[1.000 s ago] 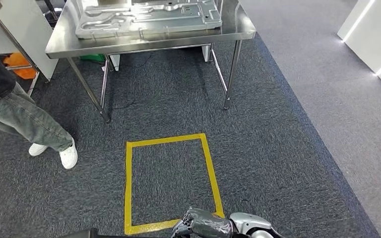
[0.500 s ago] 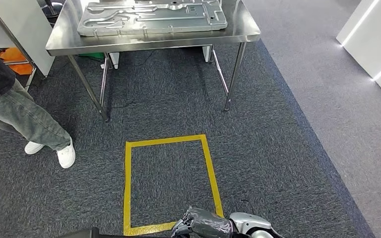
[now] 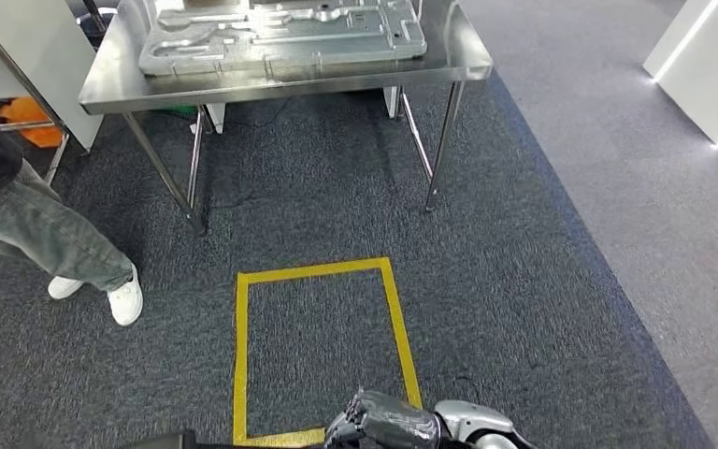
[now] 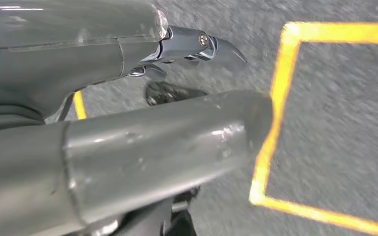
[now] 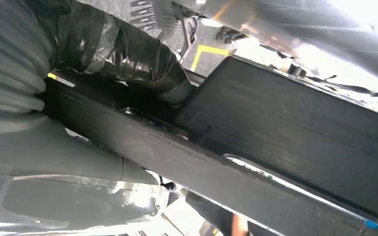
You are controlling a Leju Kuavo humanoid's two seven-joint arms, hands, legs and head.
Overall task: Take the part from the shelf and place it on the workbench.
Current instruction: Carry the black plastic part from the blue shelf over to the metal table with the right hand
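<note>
dark grey carpet [image 3: 486, 281] is seen across most of the head view, with a lighter grey floor strip at the right and white furniture at the upper right corner. a rectangle of yellow tape [image 3: 325, 351] is marked on the carpet at the lower centre. a steel workbench [image 3: 280, 79] is seen at the top of the frame, and a large pressed metal panel [image 3: 285, 36] lies flat on it. a person's leg in grey trousers with a white shoe [image 3: 126, 301] is seen at the left edge, beside the bench legs.

the right hand [image 3: 385, 423] is seen at the bottom centre of the head view; in the right wrist view its fingers [image 5: 128, 49] are wrapped around a long black part [image 5: 256, 147], which is clamped against the palm. the part's dark edge [image 3: 164, 440] is seen along the bottom edge of the head view, well apart from the workbench.

in the left wrist view the left hand [image 4: 128, 98] is seen above the carpet near a tape corner; it is open and not gripping anything.
</note>
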